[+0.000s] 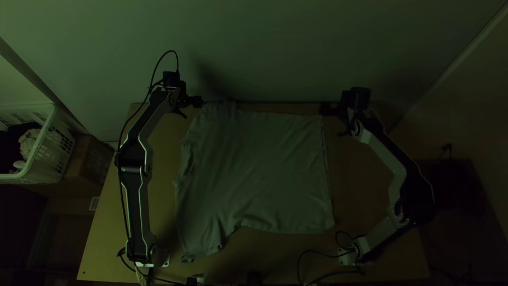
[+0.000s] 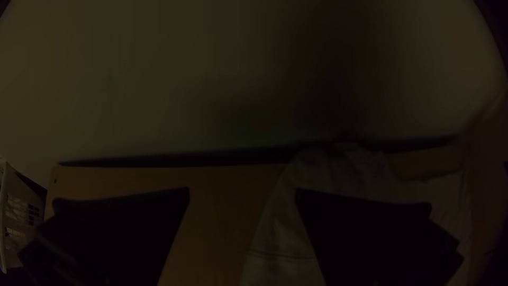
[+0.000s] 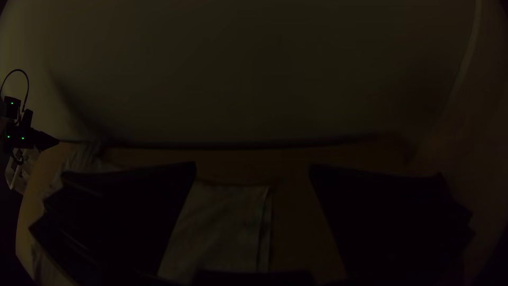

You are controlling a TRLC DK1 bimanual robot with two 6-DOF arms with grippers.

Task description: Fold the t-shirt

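Along the table's (image 1: 111, 228) near edge, the two arms stand on their bases, the left arm (image 1: 140, 212) at the left and the right arm (image 1: 389, 228) at the right, with dark cables (image 1: 323, 275) looping near the right base. Between the arms lies the shirt (image 1: 264, 175), spread out on the wood and lightly creased. Its near sleeve (image 1: 201, 243) points toward the near edge, rumpled at the end; the side facing the left arm is wavy, while the straight hem (image 1: 326, 169) faces the right arm. At the hem, two edges show, one just beside the other. The far sleeve (image 1: 219, 111) reaches the far edge of the table and bunches a little there.

Both grippers are at the far side. The left gripper (image 1: 197, 101) is just beside the far sleeve — in its wrist view the left gripper (image 2: 243, 189) has its fingers wide apart, with part of the sleeve behind one of them and part seen in the gap. The right gripper (image 1: 324, 109) is by the far corner of the hem, and the right gripper (image 3: 253, 164) is also spread wide in its own view, the corner seen between its fingers. Off to the left of the table are a white basket (image 1: 39, 176) holding cloth and a brown box (image 1: 90, 161). Beyond the far edge rises a plain wall (image 1: 296, 53) — a soft shadow falls on it near the left gripper.
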